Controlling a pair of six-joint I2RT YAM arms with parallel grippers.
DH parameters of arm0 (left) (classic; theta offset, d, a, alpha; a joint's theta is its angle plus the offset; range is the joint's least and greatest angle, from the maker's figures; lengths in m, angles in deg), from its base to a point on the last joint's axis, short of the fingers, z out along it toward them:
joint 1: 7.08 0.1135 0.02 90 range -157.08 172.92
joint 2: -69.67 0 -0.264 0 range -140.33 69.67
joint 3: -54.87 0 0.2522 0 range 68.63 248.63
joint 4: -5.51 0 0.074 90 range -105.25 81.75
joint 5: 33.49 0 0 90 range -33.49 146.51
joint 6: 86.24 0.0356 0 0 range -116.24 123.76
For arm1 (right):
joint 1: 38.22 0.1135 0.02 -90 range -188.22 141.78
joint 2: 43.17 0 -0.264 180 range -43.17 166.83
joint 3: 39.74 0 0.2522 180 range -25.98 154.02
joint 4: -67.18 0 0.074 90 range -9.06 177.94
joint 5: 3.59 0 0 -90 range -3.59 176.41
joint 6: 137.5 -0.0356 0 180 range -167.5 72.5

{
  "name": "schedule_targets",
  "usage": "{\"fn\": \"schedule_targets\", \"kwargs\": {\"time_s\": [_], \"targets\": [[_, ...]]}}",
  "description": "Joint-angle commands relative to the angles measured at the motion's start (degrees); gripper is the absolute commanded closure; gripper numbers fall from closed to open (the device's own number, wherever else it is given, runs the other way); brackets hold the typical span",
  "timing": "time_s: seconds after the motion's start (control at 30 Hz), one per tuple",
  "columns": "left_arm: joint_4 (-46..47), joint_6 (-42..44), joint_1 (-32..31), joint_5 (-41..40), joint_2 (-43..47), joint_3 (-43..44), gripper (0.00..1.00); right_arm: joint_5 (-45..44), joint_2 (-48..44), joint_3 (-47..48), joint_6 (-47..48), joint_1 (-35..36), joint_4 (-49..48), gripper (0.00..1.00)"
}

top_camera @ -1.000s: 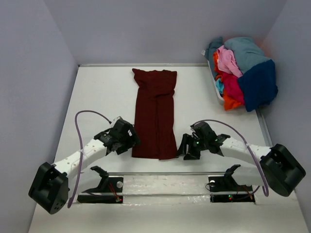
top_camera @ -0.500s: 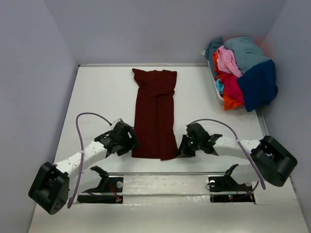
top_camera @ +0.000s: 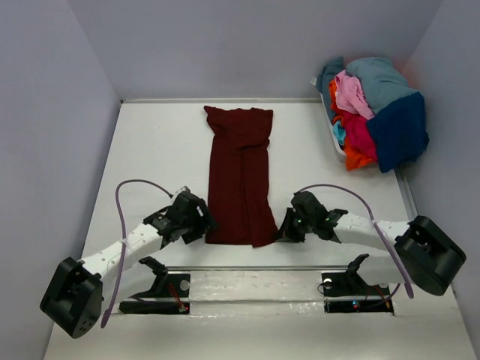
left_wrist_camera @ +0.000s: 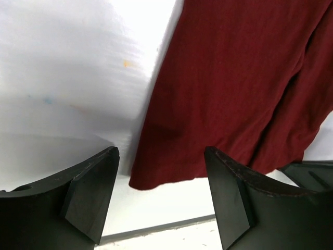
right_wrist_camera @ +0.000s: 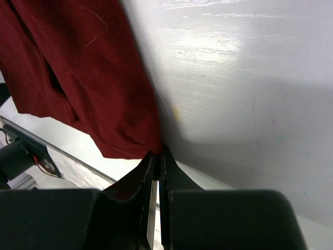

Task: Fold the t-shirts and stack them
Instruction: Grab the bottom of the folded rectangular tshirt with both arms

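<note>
A dark maroon t-shirt lies folded into a long strip down the middle of the table, with its hem nearest the arms. My left gripper hovers open at the hem's left corner. In the left wrist view that corner of the maroon t-shirt lies between the left gripper's open fingers, not yet pinched. My right gripper is at the hem's right corner. Seen from the right wrist, the right gripper is shut, pinching the edge of the maroon t-shirt.
A white basket at the back right holds a heap of other t-shirts: pink, light teal-blue, navy blue and red. Purple walls enclose the table on three sides. Both arm bases sit along the near edge.
The right gripper went from open to shut on the hem's right corner. The left gripper slid a little nearer to the hem's left corner and narrowed slightly, still open.
</note>
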Motion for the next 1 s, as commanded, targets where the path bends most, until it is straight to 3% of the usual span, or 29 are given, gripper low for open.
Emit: {"fn": "schedule_targets", "kwargs": {"time_s": [0.0, 0.17, 0.33, 0.43, 0.53, 0.57, 0.73, 0.97], "targets": [[-5.46, -2.67, -0.85, 1.18, 1.19, -2.70, 0.20, -0.90, 0.86, -0.27, -0.58, 0.50, -2.67, 0.93], [-5.11, -2.41, -2.70, 0.74, -1.18, -2.18, 0.27, 1.30, 3.22, -0.36, -0.58, 0.50, -5.75, 0.93], [-5.20, -3.38, -3.84, 0.12, -2.24, -1.73, 0.43, 1.31, 4.81, -0.10, -1.19, 1.56, -7.33, 0.93], [-5.46, -3.73, -4.36, 0.12, -2.33, -1.73, 0.58, 0.95, 4.03, -0.62, -1.63, 1.56, -7.51, 0.93], [-5.90, -3.91, -4.37, -2.16, -2.33, -1.47, 0.91, 1.21, 3.85, -0.54, -1.46, 1.56, -7.51, 0.93], [-6.16, -3.99, -4.37, -2.34, -2.24, -1.21, 0.94, 1.39, 3.76, -0.36, -1.28, 1.56, -7.60, 0.93], [-10.10, -2.07, -4.37, -5.23, 1.09, 3.70, 0.94, 1.39, 2.27, 2.88, 1.18, 1.56, -6.46, 0.93], [-11.96, 5.92, -4.37, -13.40, -1.27, 19.60, 0.94, 0.61, 1.04, 15.08, 6.97, 1.56, -2.33, 0.93]]}}
